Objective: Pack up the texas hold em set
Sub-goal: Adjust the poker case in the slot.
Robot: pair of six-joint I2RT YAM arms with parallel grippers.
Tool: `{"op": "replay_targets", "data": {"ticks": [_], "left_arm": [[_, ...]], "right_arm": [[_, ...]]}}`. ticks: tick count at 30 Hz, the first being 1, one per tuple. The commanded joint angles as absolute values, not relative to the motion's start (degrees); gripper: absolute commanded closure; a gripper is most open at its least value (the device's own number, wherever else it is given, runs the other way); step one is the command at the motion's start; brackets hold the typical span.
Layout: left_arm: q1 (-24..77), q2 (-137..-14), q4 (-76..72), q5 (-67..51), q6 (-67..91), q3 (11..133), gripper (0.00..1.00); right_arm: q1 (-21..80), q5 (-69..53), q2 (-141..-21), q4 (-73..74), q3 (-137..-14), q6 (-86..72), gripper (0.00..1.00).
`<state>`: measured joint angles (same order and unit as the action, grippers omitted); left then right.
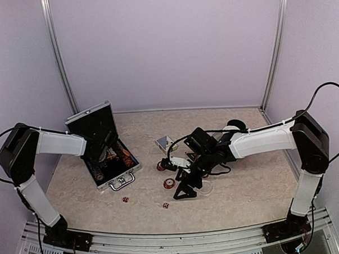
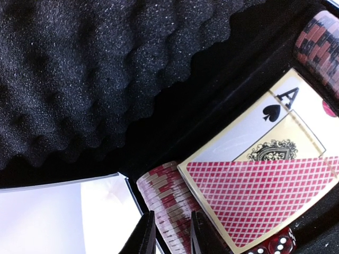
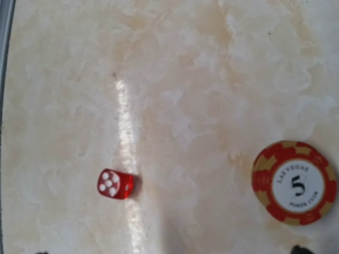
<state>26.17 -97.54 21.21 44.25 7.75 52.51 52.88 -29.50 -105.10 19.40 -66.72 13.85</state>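
The silver briefcase (image 1: 122,178) lies open at the left, its black foam lid (image 2: 79,69) up. Inside are a card box (image 2: 265,180), rows of red-and-white chips (image 2: 167,198) and a red die (image 2: 280,244). My left gripper (image 1: 104,150) reaches into the case; its fingers (image 2: 145,233) are part open at the chip row. My right gripper (image 1: 185,189) hangs open over the table. Below it lie a red die (image 3: 115,184) and a "5" chip (image 3: 294,182); only its fingertips (image 3: 299,248) show.
Two dice (image 1: 125,199) (image 1: 165,205) and two chips (image 1: 169,184) (image 1: 160,167) lie loose on the table. A small card box (image 1: 164,143) stands mid-table. A black round object is behind the right arm. A clear disc (image 1: 206,186) lies beside the right gripper.
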Motion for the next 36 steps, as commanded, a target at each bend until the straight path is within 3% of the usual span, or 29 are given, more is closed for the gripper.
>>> {"op": "replay_targets", "data": {"ticks": [1, 20, 36], "left_arm": [[25.37, -98.84, 21.18, 44.46, 8.61, 53.78, 0.76], [25.03, -100.88, 19.48, 42.11, 7.07, 55.68, 0.76], [25.62, -95.97, 17.64, 40.20, 6.32, 56.68, 0.64]], "right_arm": [[53.72, -29.20, -105.65, 20.13, -67.85, 14.14, 0.01], [53.79, -29.18, -105.86, 20.13, -67.98, 14.14, 0.01], [53.79, -29.36, -104.01, 19.38, -67.14, 14.16, 0.01]]}}
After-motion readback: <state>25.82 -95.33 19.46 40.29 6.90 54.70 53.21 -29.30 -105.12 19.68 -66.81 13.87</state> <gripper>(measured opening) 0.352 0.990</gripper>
